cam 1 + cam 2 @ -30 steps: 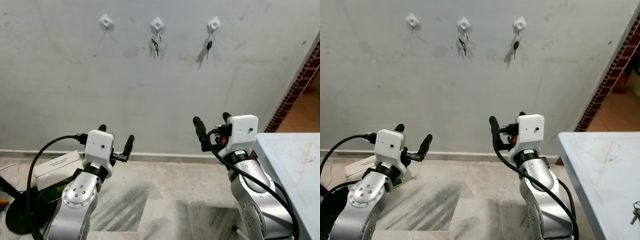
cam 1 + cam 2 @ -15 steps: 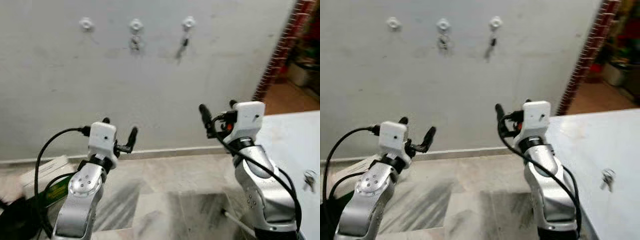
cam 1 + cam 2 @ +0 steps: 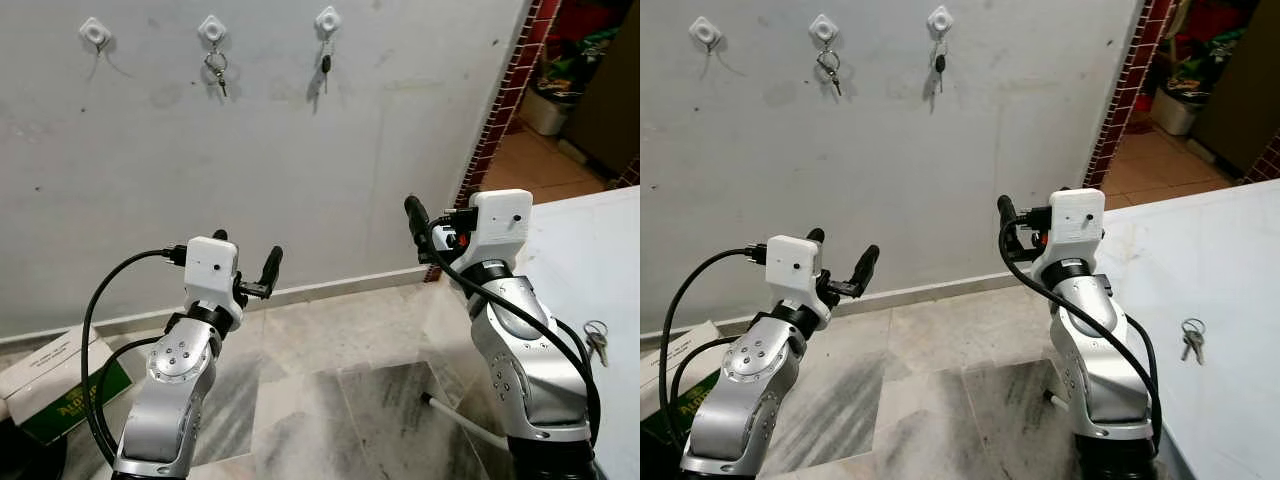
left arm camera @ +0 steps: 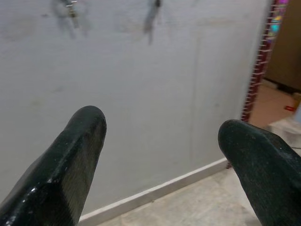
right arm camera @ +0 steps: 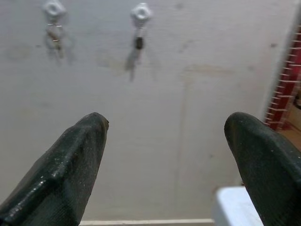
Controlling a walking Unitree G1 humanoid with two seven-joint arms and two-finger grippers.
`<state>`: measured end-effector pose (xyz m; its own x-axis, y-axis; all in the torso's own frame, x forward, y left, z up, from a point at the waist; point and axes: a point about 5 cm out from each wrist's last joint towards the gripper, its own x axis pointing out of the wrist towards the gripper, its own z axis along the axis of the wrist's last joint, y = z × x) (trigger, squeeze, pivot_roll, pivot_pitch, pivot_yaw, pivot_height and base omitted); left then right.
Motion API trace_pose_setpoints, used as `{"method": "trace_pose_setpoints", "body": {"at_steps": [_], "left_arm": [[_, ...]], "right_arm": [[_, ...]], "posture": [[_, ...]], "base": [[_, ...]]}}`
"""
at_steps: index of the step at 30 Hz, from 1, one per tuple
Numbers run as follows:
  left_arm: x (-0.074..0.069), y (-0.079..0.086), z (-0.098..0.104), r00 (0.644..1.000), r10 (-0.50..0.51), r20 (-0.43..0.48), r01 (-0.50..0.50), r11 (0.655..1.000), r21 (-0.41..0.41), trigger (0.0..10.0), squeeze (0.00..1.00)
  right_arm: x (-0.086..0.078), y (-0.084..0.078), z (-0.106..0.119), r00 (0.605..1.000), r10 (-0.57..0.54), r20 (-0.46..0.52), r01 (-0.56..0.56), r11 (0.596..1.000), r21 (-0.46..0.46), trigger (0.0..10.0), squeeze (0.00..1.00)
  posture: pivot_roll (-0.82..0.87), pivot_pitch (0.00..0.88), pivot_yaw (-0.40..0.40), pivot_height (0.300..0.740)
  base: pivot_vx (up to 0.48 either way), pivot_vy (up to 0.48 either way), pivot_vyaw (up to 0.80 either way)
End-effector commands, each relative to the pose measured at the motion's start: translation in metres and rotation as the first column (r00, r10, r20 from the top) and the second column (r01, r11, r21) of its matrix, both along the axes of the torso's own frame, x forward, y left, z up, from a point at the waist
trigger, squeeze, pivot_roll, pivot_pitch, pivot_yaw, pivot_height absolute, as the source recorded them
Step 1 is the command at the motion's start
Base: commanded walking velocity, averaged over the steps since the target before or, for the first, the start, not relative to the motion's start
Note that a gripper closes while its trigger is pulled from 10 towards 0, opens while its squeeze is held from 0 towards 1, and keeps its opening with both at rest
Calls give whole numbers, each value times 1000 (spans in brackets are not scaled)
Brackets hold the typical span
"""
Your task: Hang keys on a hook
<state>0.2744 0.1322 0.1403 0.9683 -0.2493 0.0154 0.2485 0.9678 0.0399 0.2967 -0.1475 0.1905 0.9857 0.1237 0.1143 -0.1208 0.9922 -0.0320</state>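
A grey wall point(image 3: 300, 150) carries three white hooks in a row near its top. The leftmost hook point(image 3: 95, 31) is bare, the middle hook point(image 3: 211, 28) holds a small bunch of keys, and the rightmost hook point(image 3: 327, 19) holds a single dark-headed key. The set of keys point(image 3: 1189, 336) to be hung lies flat on a white counter point(image 3: 1200, 250) at the robot's right, near the counter's front edge and close beside the right forearm.

The left end effector point(image 3: 246, 268) is raised in front of the wall with its two black fingers spread wide and nothing between them. The right end effector point(image 3: 432, 232) is also raised, fingers apart and empty, just beside the counter's left edge.

Risks from here, as a judgement: the keys are thin and lie flat on a smooth top, so the long fingers could slide over them or push them toward the counter's edge and onto the marble floor point(image 3: 330, 370). The bare hook sits high, at the far left end of the row, opposite the counter, so a long carry and reach follow; a ring missed against the small hook would drop.

The head views show the keys, the counter, a cardboard box point(image 3: 55, 375) on the floor at the left, and a brick doorway point(image 3: 500, 100). The right wrist view shows two loaded hooks above its fingers point(image 5: 66, 169) and a corner of the counter. The left wrist view shows its fingers point(image 4: 70, 165) against the wall and skirting.
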Motion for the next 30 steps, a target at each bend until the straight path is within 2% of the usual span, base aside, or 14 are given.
{"method": "trace_pose_setpoints", "body": {"at_steps": [1,19,20,28,30], "left_arm": [[-1,0,-2,1000,-11,-7,11,1000,-4,10000,0],[-5,-3,-4,999,-29,-21,29,999,-19,10000,0],[-5,-3,-4,999,-25,-23,24,999,-39,10000,0],[-6,-3,-5,999,-23,-24,22,999,-40,10000,0],[-6,-3,-5,999,-20,-31,19,999,-39,10000,0]], "right_arm": [[1,-1,0,1000,-1,3,1,1000,-5,10000,0],[4,-5,-3,1000,-18,-6,18,999,-27,10000,0],[5,-6,-3,1000,-20,-10,20,999,-29,10000,0],[5,-7,-5,1000,-23,-20,23,999,-37,10000,0],[6,-13,-4,998,-54,-22,53,997,-64,10000,0]], "posture": [[-25,0,8,740],[-21,0,8,740],[-21,0,6,740],[-21,0,3,740],[-21,0,3,740]], "base": [[244,-319,0],[244,-336,0],[0,0,0],[0,0,0],[0,0,0]]}}
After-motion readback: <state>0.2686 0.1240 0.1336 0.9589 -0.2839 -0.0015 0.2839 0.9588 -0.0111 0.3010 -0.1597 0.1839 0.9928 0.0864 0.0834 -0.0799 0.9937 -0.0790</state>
